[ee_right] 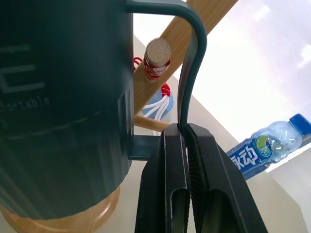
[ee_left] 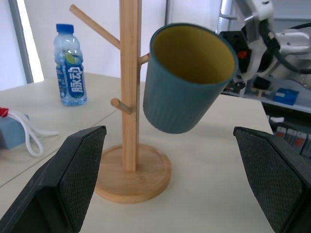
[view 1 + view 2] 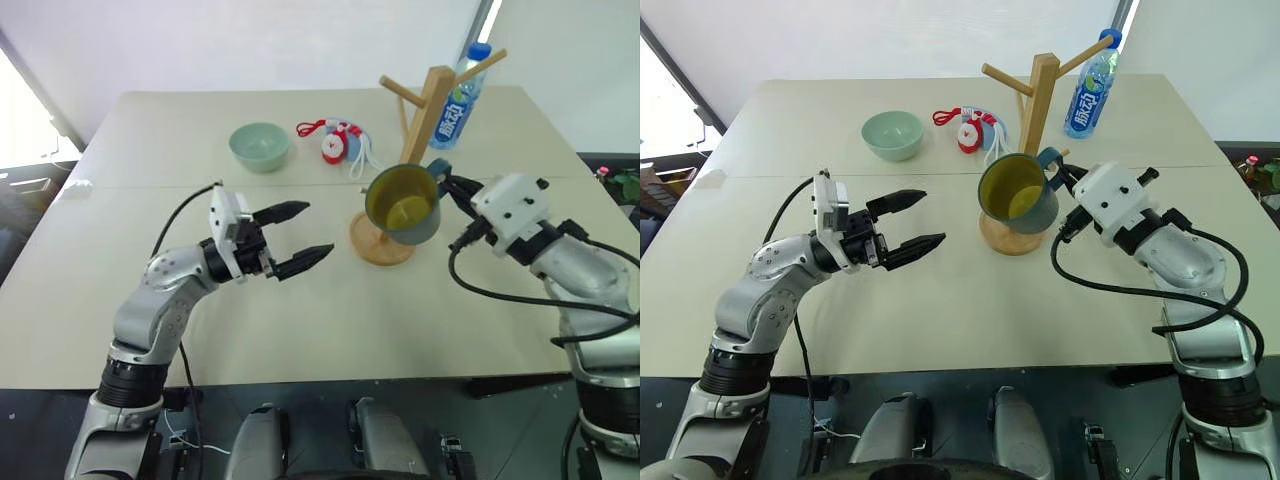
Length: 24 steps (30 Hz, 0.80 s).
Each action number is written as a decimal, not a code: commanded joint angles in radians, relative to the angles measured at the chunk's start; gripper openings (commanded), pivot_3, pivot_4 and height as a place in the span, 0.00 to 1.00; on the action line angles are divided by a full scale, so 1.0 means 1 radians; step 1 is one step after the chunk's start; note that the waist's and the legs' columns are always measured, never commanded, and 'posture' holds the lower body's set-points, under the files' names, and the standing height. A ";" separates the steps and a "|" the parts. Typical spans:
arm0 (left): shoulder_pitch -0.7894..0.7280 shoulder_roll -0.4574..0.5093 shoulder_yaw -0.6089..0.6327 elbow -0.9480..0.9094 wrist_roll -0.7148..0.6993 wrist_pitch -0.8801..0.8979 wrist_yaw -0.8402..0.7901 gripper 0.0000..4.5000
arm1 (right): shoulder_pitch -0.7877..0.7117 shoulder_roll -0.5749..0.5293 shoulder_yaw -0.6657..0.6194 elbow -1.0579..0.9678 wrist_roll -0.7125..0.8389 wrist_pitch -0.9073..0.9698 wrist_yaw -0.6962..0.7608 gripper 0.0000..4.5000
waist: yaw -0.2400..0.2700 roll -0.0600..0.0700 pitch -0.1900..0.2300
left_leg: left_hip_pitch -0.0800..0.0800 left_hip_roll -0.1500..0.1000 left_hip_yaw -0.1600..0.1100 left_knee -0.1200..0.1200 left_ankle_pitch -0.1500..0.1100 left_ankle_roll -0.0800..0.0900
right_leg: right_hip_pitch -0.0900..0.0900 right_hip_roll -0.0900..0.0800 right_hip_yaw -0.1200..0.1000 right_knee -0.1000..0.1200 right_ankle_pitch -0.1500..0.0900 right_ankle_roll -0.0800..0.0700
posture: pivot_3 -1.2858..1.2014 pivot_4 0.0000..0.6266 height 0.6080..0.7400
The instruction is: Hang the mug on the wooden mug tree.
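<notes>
The right fingers [image 1: 187, 145] clamp the handle of the mug [image 3: 403, 205], held tilted in the air just in front of the tree [image 3: 425, 120], a peg end showing through the handle loop, while the left fingers [image 3: 300, 238] hover apart over the bench [image 3: 330, 310].

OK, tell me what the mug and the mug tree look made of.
Mug: likely glazed ceramic, matte blue-grey outside with fine ribs, smooth yellow-olive inside; plastic is possible. Mug tree: light unpainted wood with visible grain.
</notes>
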 commanded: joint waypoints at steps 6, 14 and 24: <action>-0.027 0.010 0.027 -0.063 -0.042 0.019 0.019 1.00 | -0.036 0.004 -0.007 -0.008 -0.013 0.012 -0.012 0.19 | 0.000 0.000 0.000 | 0.000 0.000 0.000 0.000 0.000 0.000 | 0.000 0.000 0.000 0.000 0.000 0.000 | 0.52 0.24 1.00; -0.032 0.001 0.021 -0.053 -0.037 0.019 0.022 1.00 | -0.015 -0.014 -0.067 -0.037 -0.003 0.004 -0.007 0.74 | 0.001 0.000 0.000 | 0.000 0.000 0.000 0.000 0.000 0.000 | 0.000 0.000 0.000 0.000 0.000 0.000 | 0.52 0.24 1.00; 0.008 -0.028 0.056 0.080 0.079 -0.036 0.165 1.00 | 0.224 0.098 -0.337 -0.012 0.269 -0.022 0.056 0.74 | -0.001 -0.001 0.000 | 0.002 -0.001 0.000 0.000 0.000 0.000 | 0.003 0.000 0.000 -0.001 0.000 0.000 | 0.52 0.24 1.00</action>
